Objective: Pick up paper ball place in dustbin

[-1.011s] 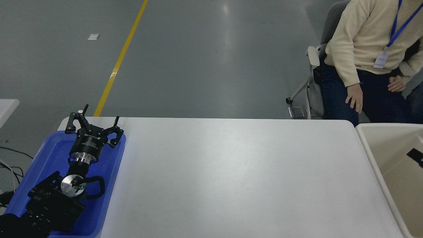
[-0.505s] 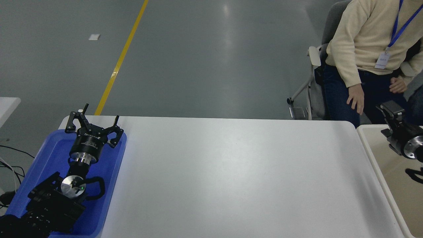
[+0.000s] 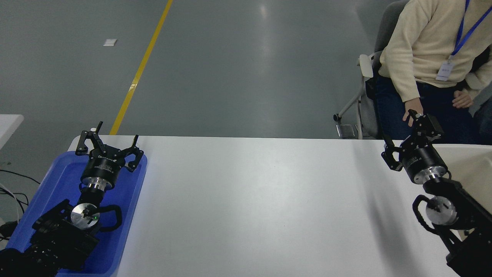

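The right tool [image 3: 403, 136] hung over the far right corner of the white surface [image 3: 261, 200], its black fingers spread apart with nothing between them; one finger reached up past the surface's far edge, the other lay lower on its left side. Just behind and to the right of this tool, the cream-white dustbin [image 3: 467, 161] showed only as a strip of rim and inner wall, the rest of it covered by the right arm, which came in from the lower right corner. The paper ball could not be seen anywhere in the view, neither in the tool nor on the surface; whether it lay inside the dustbin could not be told. Beyond the right tool, a person in a cream sweater [image 3: 423, 42] sat on a chair, one hand [image 3: 411, 111] hanging close behind the raised fingertip. Well away to this tool's left, the left tool [image 3: 109, 144] rested parked over a blue tray [image 3: 57, 177] at the surface's left end, its fingers likewise splayed and empty.
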